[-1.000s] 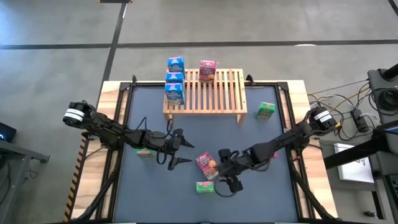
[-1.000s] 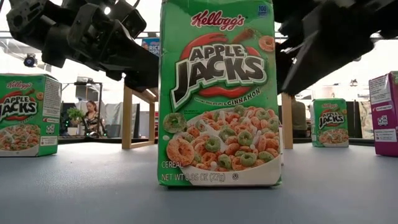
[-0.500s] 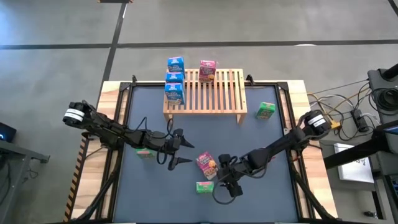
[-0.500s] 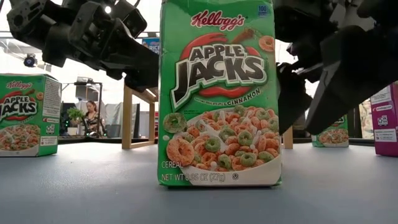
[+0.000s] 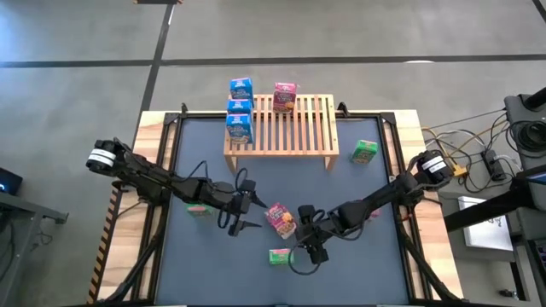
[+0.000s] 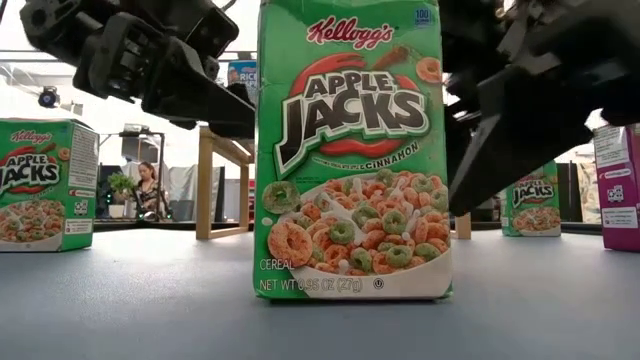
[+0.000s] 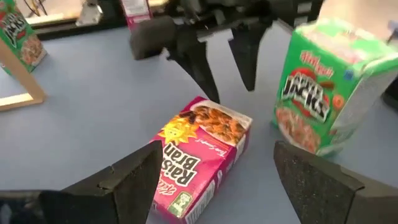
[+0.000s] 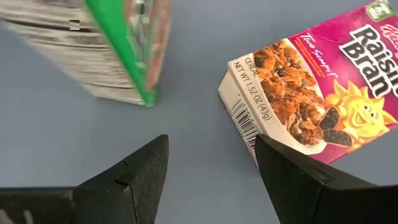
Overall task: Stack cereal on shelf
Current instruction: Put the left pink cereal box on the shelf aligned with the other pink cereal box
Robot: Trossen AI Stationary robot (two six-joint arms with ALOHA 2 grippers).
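While my left gripper (image 5: pixel 245 207) and right gripper (image 5: pixel 304 243) both hang with fingers spread, the flat-lying pink Raisin Bran cardboard box (image 5: pixel 281 219) rests between them (just nudged), near the upright green Apple Jacks box (image 5: pixel 281 256).

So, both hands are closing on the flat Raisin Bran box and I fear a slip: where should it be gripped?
Raisin Bran box lies flat, front up. Probably best: left hand from above, fingers across its two long narrow sides, mid-length.

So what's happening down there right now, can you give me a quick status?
Both grippers, left and right, open, flanking pink box. Four boxes on shelf. Green box close by.
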